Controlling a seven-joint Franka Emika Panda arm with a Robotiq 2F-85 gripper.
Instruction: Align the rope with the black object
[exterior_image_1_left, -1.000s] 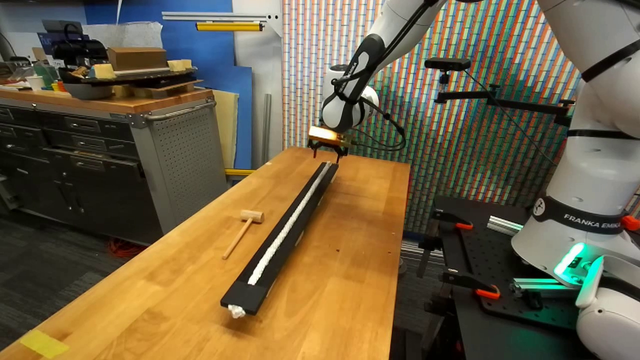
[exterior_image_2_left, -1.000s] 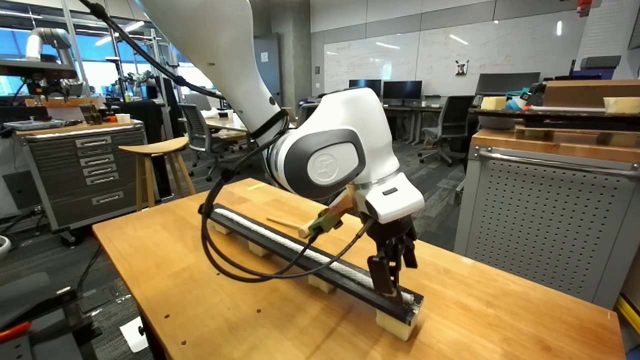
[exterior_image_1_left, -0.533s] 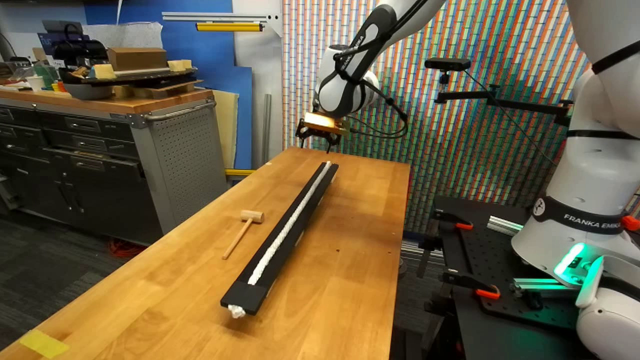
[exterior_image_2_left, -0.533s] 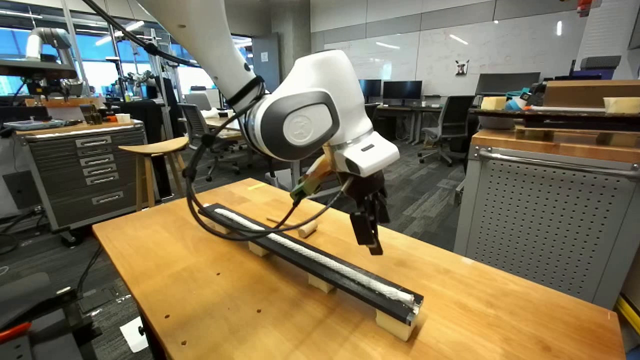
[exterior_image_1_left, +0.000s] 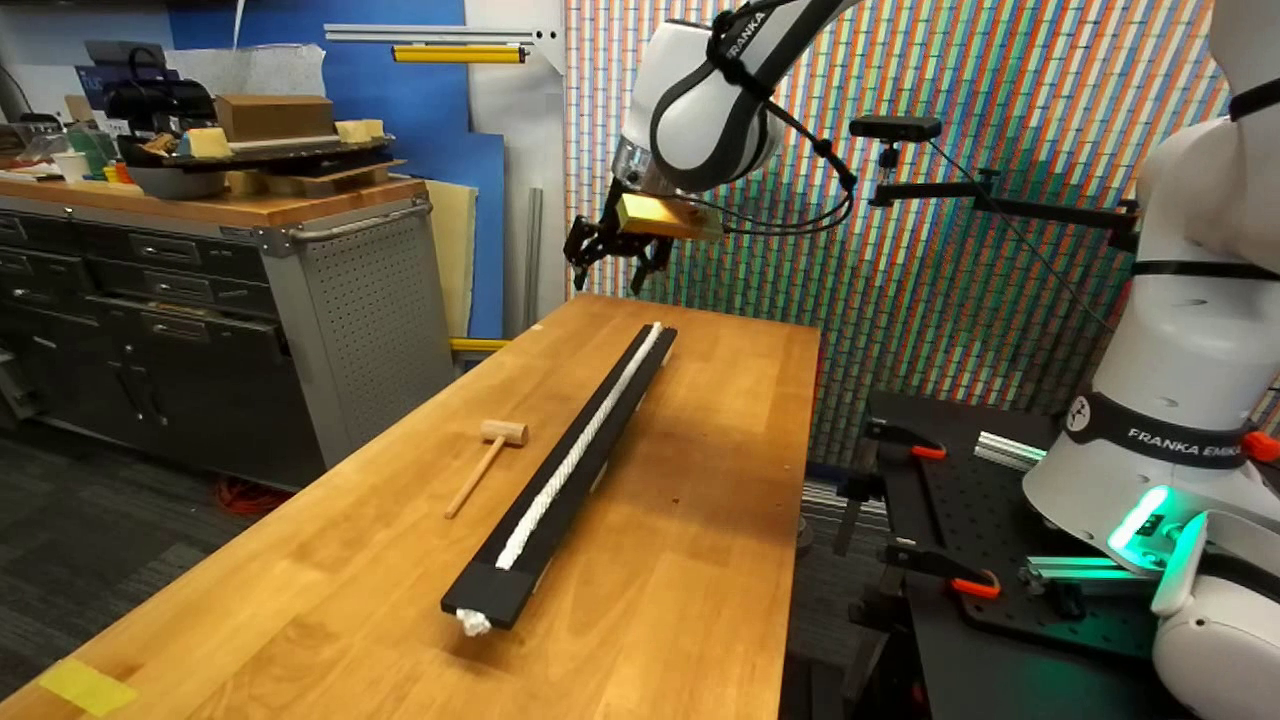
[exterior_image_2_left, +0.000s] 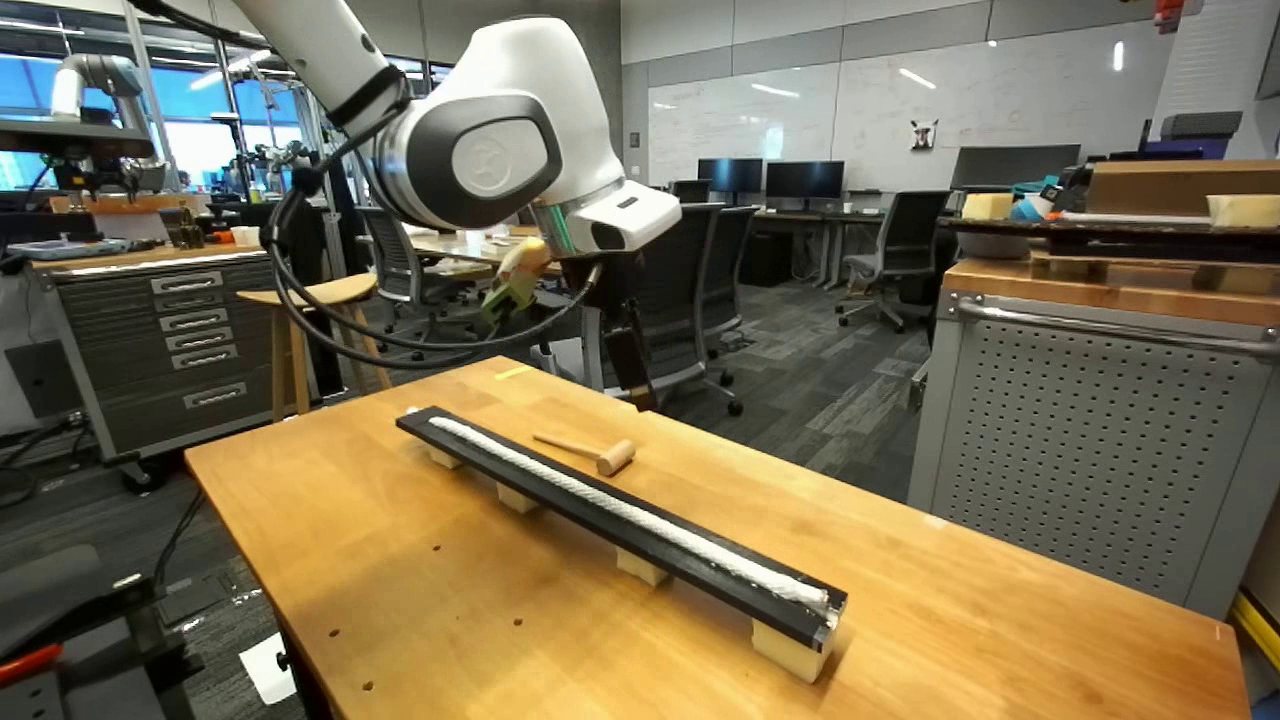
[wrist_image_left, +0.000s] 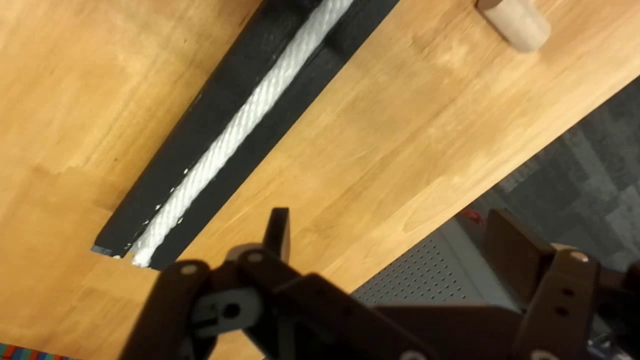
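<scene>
The white rope (exterior_image_1_left: 560, 478) lies straight in the groove along the long black bar (exterior_image_1_left: 498, 590). At one end a black stretch covers it, and a frayed white tip sticks out beyond the bar. In an exterior view the rope (exterior_image_2_left: 630, 513) runs nearly to the bar's (exterior_image_2_left: 690, 565) other end. In the wrist view the rope (wrist_image_left: 235, 132) sits within the bar (wrist_image_left: 220, 100), its tip at the bar's end. My gripper (exterior_image_1_left: 608, 285) is open and empty, raised above the table and apart from both; its fingers spread wide in the wrist view (wrist_image_left: 390, 220).
A wooden mallet (exterior_image_1_left: 475, 478) lies on the table beside the bar; it also shows in an exterior view (exterior_image_2_left: 616, 457). Pale blocks (exterior_image_2_left: 790, 648) hold the bar above the table (exterior_image_2_left: 450, 620). A perforated metal cabinet (exterior_image_2_left: 1090, 450) stands beyond the table's edge.
My gripper was down at the rope's end on the bar a second ago. It has risen and moved away, over the mallet's side of the table. The rope and bar stay put.
</scene>
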